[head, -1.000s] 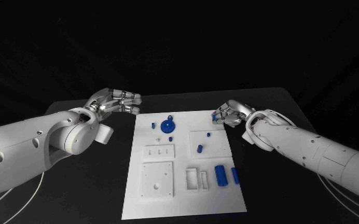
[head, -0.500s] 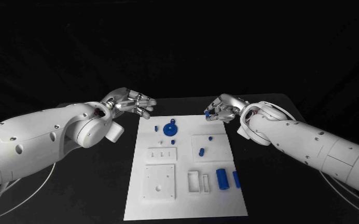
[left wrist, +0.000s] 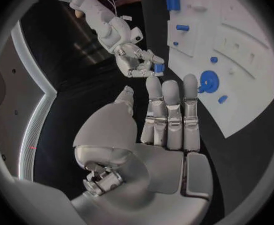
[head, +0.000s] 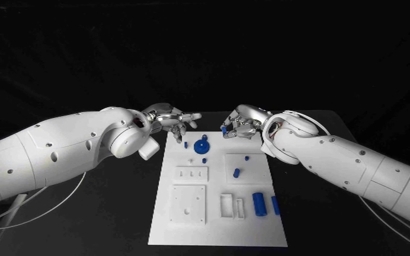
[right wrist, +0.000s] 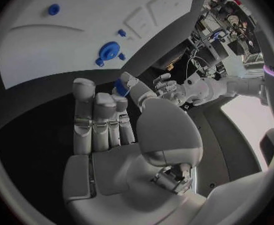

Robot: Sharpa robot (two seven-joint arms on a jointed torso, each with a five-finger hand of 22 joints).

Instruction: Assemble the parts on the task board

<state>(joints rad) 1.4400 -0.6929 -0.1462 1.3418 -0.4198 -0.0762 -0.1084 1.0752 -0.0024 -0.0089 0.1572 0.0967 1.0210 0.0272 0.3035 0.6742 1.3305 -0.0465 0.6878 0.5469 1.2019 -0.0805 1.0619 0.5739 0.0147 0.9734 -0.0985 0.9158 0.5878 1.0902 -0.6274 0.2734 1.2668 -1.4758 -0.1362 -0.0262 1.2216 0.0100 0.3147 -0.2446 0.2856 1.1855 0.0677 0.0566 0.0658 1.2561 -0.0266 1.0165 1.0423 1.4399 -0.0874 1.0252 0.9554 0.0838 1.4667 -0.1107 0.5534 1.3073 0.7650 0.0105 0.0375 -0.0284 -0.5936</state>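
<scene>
The right hand (head: 240,122) pinches a small blue part (right wrist: 121,87) at its fingertips, lifted above the task board (head: 256,232), likely for insertion. The left hand (head: 173,120) hovers beside it, fingers spread and empty.

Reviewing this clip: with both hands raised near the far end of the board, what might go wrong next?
The right hand pinches a small blue part at its fingertips; a light hold like that may slip, dropping the part off the task board. The left hand, open, is close by, so the two could bump.
</scene>
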